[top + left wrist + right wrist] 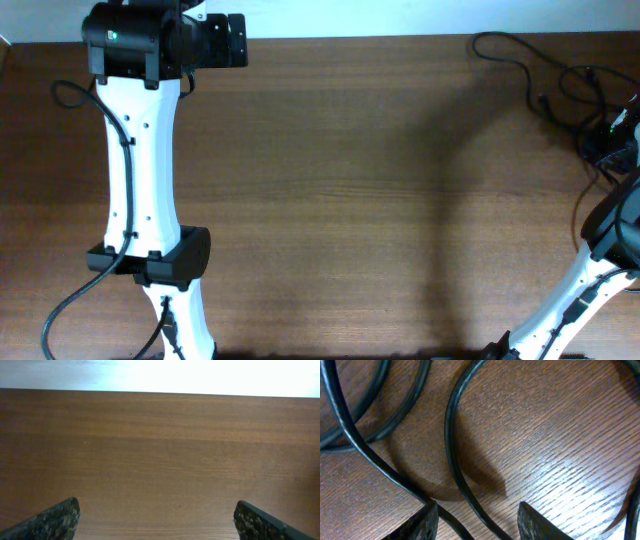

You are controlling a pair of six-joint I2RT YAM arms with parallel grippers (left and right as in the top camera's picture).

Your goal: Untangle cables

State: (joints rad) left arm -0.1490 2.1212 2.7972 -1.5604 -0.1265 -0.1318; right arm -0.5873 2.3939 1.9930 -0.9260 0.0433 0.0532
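Over on the left, the left gripper (pixel 156 510) hangs above bare table (pixel 350 200) near the far edge, its jaws spread wide with nothing between them; it looks parked clear so it won't crowd the work. Across the middle there's only open wood. Now to the far right corner: the cables (pixel 543 100) lie there in loose loops, bunched together close to the edge, and that's where the action is. The right gripper (pixel 477 520) sits low over the bundle, jaws partly apart and straddling one strand (pixel 451 455), with wood showing on both sides of it, so I judge it isn't pinched yet. A second strand (pixel 365 452) runs right up against the left finger (pixel 422 522), which could get caught too. My read: it's lining up on a single cord to draw it free of the others
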